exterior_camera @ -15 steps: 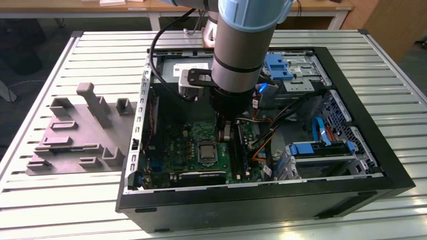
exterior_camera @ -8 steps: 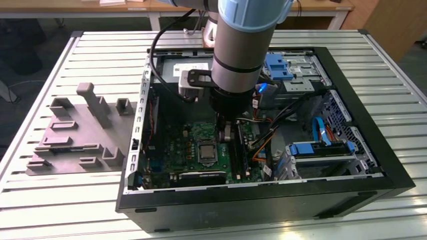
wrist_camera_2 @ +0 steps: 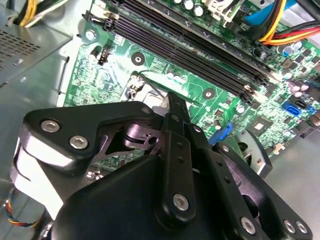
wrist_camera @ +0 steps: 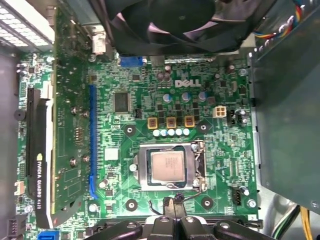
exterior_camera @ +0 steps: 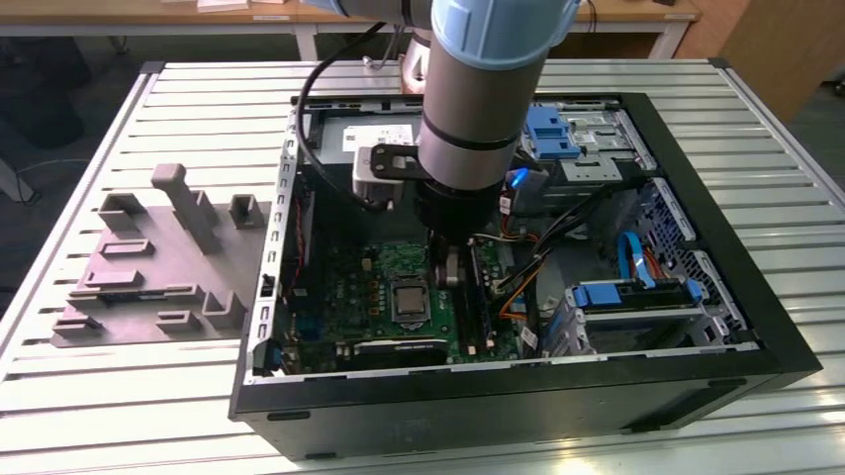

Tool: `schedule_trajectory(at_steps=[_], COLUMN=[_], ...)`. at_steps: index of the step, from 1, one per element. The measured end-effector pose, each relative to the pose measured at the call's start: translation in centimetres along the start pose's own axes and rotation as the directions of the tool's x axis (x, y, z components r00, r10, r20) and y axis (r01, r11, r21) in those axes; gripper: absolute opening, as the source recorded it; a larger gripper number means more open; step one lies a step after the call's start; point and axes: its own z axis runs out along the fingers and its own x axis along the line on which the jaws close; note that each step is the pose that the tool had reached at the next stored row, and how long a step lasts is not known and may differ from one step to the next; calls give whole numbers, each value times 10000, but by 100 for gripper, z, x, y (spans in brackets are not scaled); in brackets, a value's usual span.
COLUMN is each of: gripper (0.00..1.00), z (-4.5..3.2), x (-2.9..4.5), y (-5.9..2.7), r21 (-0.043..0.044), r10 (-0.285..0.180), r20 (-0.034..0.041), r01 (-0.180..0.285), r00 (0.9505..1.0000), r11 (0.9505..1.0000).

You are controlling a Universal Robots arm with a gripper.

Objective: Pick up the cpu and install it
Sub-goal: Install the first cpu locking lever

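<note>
- First wrist view gives you the cpu (wrist_camera: 168, 167): it lies flat inside the socket frame (wrist_camera: 172, 147) on the green motherboard (wrist_camera: 220, 145), its pale metal top facing up.
- Your claw (wrist_camera: 173, 206) hangs just beside the socket's edge, its fingertips pressed together with nothing visibly between them, though the tips are small and dark there.
- Exterior view shows you the arm (exterior_camera: 469, 119) reaching down into the open computer case (exterior_camera: 739, 297), which stands on the slatted counter (exterior_camera: 119, 396).
- Beside the case, toward the exterior view's left, you have a grey fixture (exterior_camera: 152, 262).
</note>
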Motion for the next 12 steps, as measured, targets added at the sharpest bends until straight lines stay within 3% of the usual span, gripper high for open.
schedule_trajectory(at_steps=[8,12], gripper=[11,11], z=[14,58], x=[47,76], y=[-3,-8], r21=[9,13], r10=[-195,-347], r20=[-126,-143], r01=[195,348], r00=[9997,9993], r11=[9998,9994])
